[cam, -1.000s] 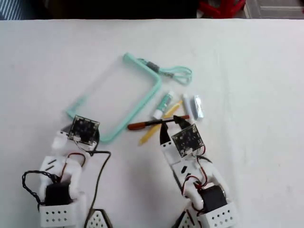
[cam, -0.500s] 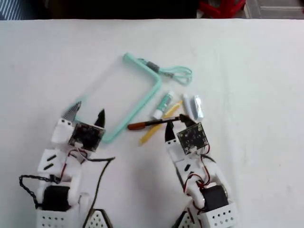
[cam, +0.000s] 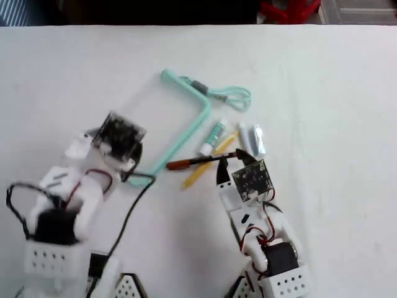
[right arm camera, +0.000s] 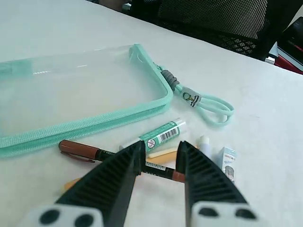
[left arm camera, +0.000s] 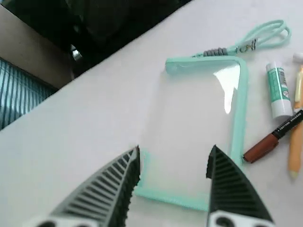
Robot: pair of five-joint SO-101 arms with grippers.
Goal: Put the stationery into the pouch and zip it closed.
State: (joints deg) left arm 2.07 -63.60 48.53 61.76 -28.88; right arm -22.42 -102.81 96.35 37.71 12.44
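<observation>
The clear pouch with its mint-green edge (cam: 186, 139) lies flat on the white table, its strap loop (cam: 232, 96) at the far corner. Beside it are a brown pen (cam: 186, 163), a yellow pencil (cam: 197, 174), a green-and-white glue stick (cam: 213, 138) and two small white items (cam: 251, 138). My right gripper (right arm camera: 160, 156) is open, low over the table, with the brown pen (right arm camera: 80, 149) lying crosswise at its fingertips. My left gripper (left arm camera: 174, 161) is open above the near end of the pouch (left arm camera: 244, 118), holding nothing.
The left arm's wrist (cam: 119, 136) hangs over the pouch's near left corner, its black cable (cam: 127, 211) trailing across the table. Both arm bases stand at the front edge. The far edge of the table borders a dark area with a chair.
The left arm has swung forward and to the right, from beside the pouch's near corner to above it. The right gripper shifted slightly right and stays at the brown pen.
</observation>
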